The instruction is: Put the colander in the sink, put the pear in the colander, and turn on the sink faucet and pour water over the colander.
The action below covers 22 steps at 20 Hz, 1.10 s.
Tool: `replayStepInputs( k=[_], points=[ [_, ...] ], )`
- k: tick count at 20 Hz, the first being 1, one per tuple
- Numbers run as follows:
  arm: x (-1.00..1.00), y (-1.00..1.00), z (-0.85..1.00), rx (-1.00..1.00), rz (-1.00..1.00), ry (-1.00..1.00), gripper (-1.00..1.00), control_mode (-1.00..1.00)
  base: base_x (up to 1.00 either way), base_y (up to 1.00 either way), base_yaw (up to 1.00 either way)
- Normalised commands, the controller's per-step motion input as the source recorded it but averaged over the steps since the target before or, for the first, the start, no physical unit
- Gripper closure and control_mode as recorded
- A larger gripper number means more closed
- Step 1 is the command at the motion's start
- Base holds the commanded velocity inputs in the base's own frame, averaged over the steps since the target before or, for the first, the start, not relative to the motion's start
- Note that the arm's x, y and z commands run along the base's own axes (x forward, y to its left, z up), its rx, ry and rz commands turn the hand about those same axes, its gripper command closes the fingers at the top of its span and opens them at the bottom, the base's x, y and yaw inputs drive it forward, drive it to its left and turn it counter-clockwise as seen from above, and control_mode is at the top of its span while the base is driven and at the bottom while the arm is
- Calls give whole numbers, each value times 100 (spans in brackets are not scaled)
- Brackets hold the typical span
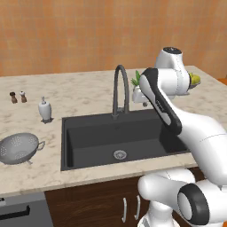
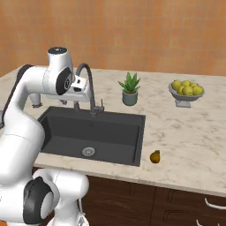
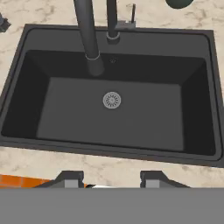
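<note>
Charcoal and bare, the sink sits in front of you with just the round silver drain at its middle, and nothing lies in the basin. Your gripper hangs above the sink's near edge, looking straight down into it; its two dark fingertips stand well apart with nothing between them, so you are holding nothing. The sink faucet rises from the back rim, its arched spout curving forward over the basin, and no stream runs from it. The colander rests upright on the marble counter to the left of the sink, apart from its rim. The pear lies on the counter on the other side, just beside the sink's right front corner. Further back on the right you have a potted plant and a pedestal bowl of yellow-green fruit. On the left, behind the colander, stand a white soap dispenser and two small shakers.
</note>
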Motion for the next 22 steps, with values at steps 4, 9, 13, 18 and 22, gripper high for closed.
replayStepInputs(
  k=[4, 9, 13, 18, 22],
  points=[
    [-24, 44, -4, 2, -5, -6, -100, -100, 0, 0, 0],
    [-36, 95, -27, 10, -9, -3, -100, -100, 0, 0, 0],
    [-21, 84, -33, 15, -1, 0, -100, -100, 0, 0, 0],
    [-11, 73, -40, 11, -3, 3, -100, -100, 0, 0, 0],
    [-8, 88, -48, 0, -8, 5, -100, -100, 0, 0, 0]
  ],
)
